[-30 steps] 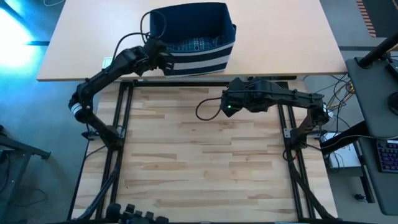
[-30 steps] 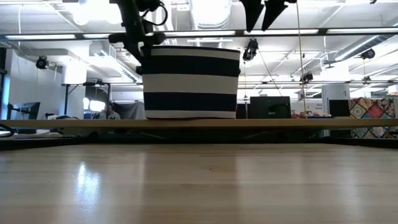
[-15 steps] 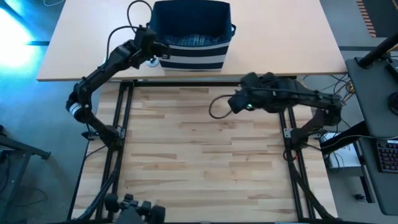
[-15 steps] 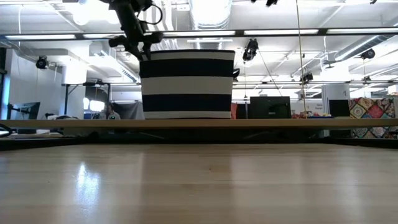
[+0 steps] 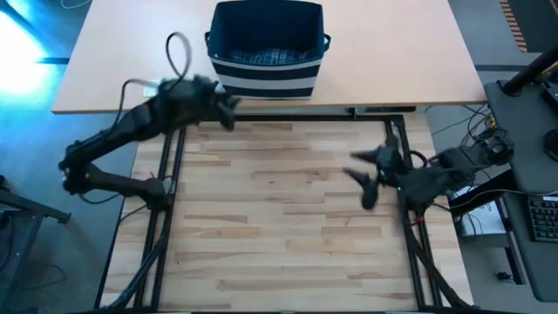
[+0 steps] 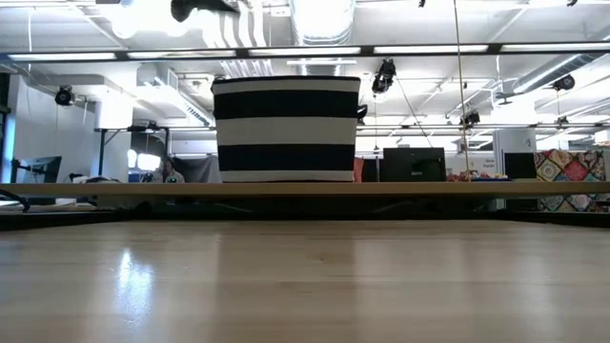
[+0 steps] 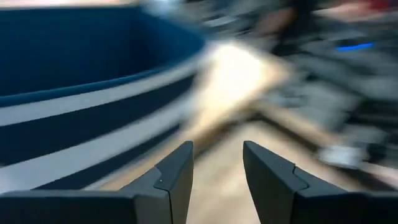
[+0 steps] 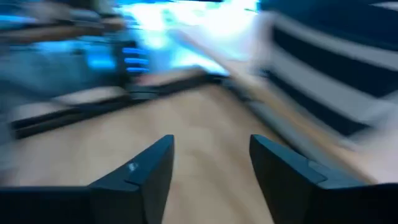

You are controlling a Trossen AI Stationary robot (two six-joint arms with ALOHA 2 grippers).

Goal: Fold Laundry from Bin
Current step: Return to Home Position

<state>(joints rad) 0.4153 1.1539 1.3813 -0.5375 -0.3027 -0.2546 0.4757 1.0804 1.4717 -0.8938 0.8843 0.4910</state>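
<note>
The navy bin, with pale stripes round its lower half, stands upright on its base on the far tan table; it also fills the middle of the low view. Blue-and-white plaid laundry lies inside it. My left gripper hovers just near of the bin's near left corner, open, with nothing between its fingers. My right gripper hangs over the right part of the wooden table, well away from the bin, and is also open and empty.
A black frame rail runs between the far tan table and the near wooden table. A cable loop lies left of the bin. A desk with a keyboard stands at the right.
My left gripper has drawn back from the bin's near left corner toward the near edge and tipped up. The bin, which stood skewed, has swung back square and a little farther off. My right gripper has swung toward the table's right edge and the near side.
</note>
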